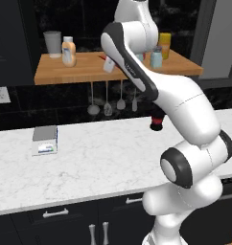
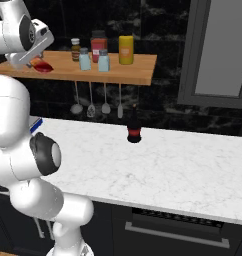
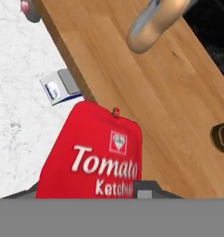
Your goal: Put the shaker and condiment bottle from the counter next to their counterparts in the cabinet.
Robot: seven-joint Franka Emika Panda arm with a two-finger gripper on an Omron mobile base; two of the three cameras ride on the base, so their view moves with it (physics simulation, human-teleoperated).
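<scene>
- Your pincer (image 2: pixel 37 61) is up at the left part of the wooden shelf (image 3: pixel 178 115), closed on the red ketchup bottle (image 3: pixel 97 157). In the hand view the bottle sits right between the tips, label reading "Tomato Ketchup".
- The bottle hangs low at the shelf's front edge. You cannot tell whether it already touches the wood.
- Its likely counterpart, a pale orange sauce bottle (image 1: pixel 68 51), stands near it further along the shelf.
- Two pale blue shakers (image 2: pixel 84 59) stand side by side on the shelf, so the shaker half looks done.
- A dark bottle with a red band (image 2: pixel 134 131) stands on the marble desk (image 1: pixel 103 153), well apart from all this.
- Handling, as a judgement: the bottle looks light, smooth plastic, probably squeezable and slippery. Hold it across the flat mid-body, not the narrow cap end. Keep the squeeze moderate.
- Risk: released while tilted, it may tip or slide off the front edge.
</scene>
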